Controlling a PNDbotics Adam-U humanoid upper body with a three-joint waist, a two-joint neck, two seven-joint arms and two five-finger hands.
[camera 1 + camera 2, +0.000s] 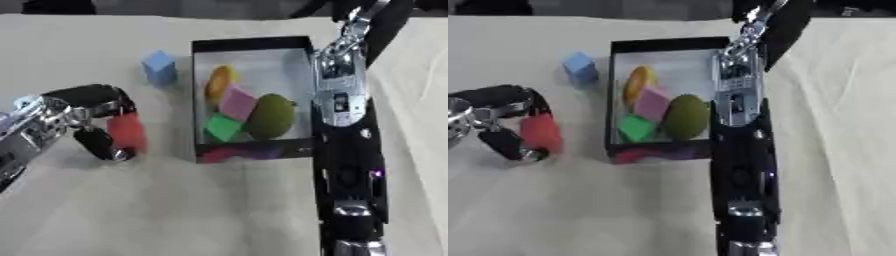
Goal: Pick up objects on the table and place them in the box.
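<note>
Inside the box (252,44) four pieces are already dropped, while a red block (128,131) is pinched by the left robot hand (83,117) and a blue cube (159,67) is left waiting on the worktop (175,210).

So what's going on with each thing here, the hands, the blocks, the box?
Left hand: curled round the red block.
Red block: held, left of the box.
Blue block: loose on the table, untouched.
Box: open, holding yellow, pink, green and olive pieces.
Right hand: open, raised by the box's right side.
</note>
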